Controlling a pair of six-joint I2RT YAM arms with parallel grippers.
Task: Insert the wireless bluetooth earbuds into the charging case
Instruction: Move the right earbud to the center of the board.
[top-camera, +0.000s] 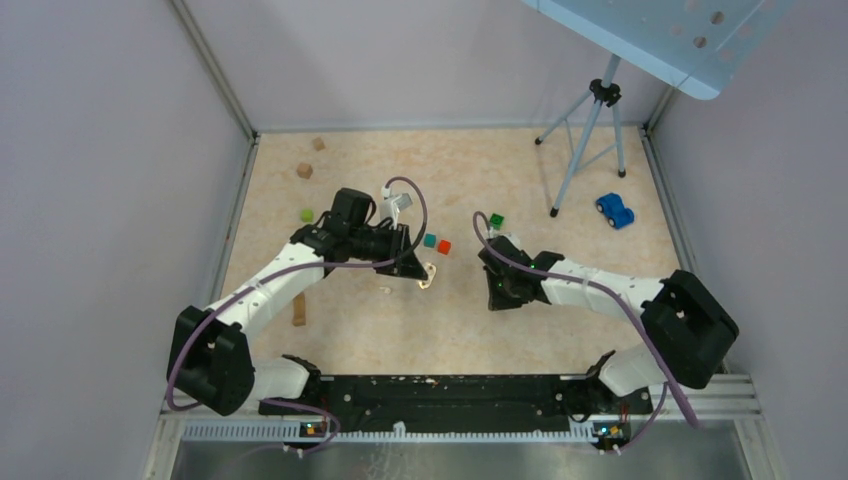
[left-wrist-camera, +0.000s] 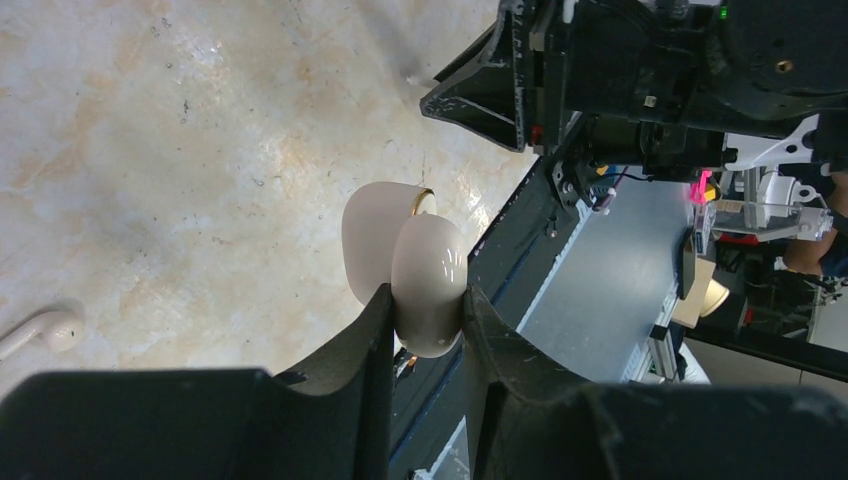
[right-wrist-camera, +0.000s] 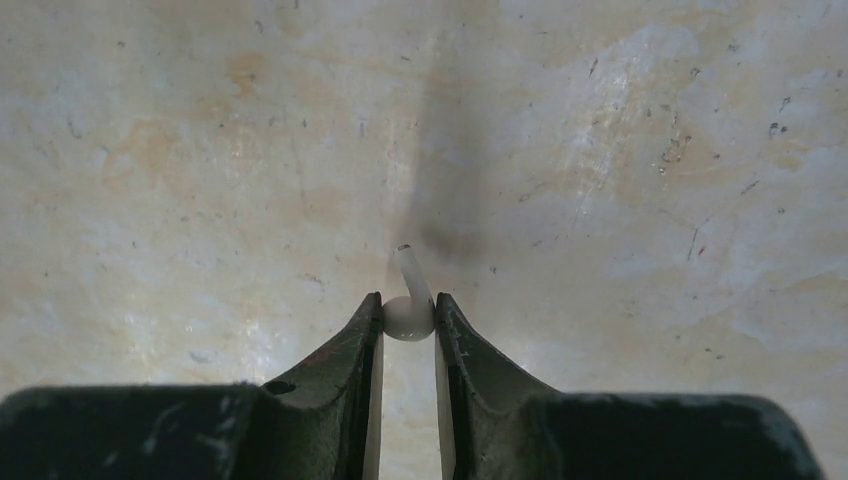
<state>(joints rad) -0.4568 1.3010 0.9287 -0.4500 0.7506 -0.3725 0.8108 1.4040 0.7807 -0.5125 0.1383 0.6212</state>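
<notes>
My left gripper is shut on the cream charging case, held well above the table near the middle. The case's lid stands open. One white earbud lies on the table beside the left gripper, also seen from above. My right gripper is shut on the other earbud, pinching its round head with the stem pointing away from the fingers. From above, the right gripper hovers to the right of the case, a short gap apart.
Teal and red cubes sit just behind the case. Green cubes lie to either side. Wooden blocks are on the left, a tripod and a blue toy car at the back right.
</notes>
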